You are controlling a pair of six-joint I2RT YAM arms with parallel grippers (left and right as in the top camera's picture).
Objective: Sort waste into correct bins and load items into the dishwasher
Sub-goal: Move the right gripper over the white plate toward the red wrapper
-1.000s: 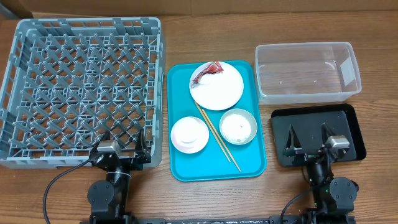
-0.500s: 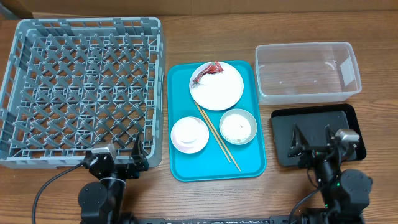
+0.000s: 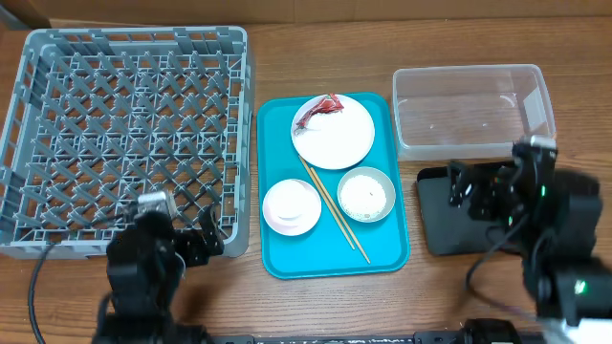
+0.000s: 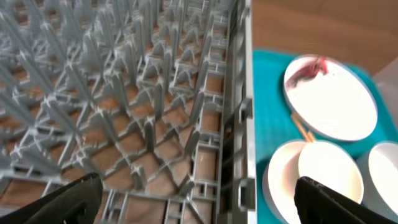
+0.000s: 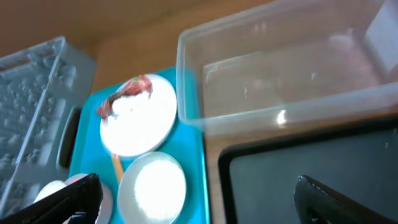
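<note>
The grey dish rack (image 3: 124,124) stands at the left. On a teal tray (image 3: 392,250) lie a white plate (image 3: 337,141) with the red foil wrapper (image 3: 320,108), a pale grey bowl (image 3: 390,203) of rice (image 3: 363,195), a whitish-pink bowl (image 3: 272,220) holding a white cup (image 3: 291,203), and chopsticks (image 3: 337,212). The clear tub (image 3: 473,110) and black tray (image 3: 435,225) are at the right. My left gripper (image 4: 199,205) is open and empty over the rack's near right corner. My right gripper (image 5: 202,202) is open and empty above the black tray's far edge.
The left wrist view shows rack pegs (image 4: 124,93), the plate (image 4: 336,106) and the cup (image 4: 329,174). The right wrist view shows the tub (image 5: 292,81), black tray (image 5: 298,180), plate (image 5: 140,121) and rice bowl (image 5: 152,186). Bare wooden table surrounds everything.
Both arms have lifted from the table's front edge. The right gripper moved away from me over the black tray. The left arm rose a little over the rack's near right corner. No object moved.
</note>
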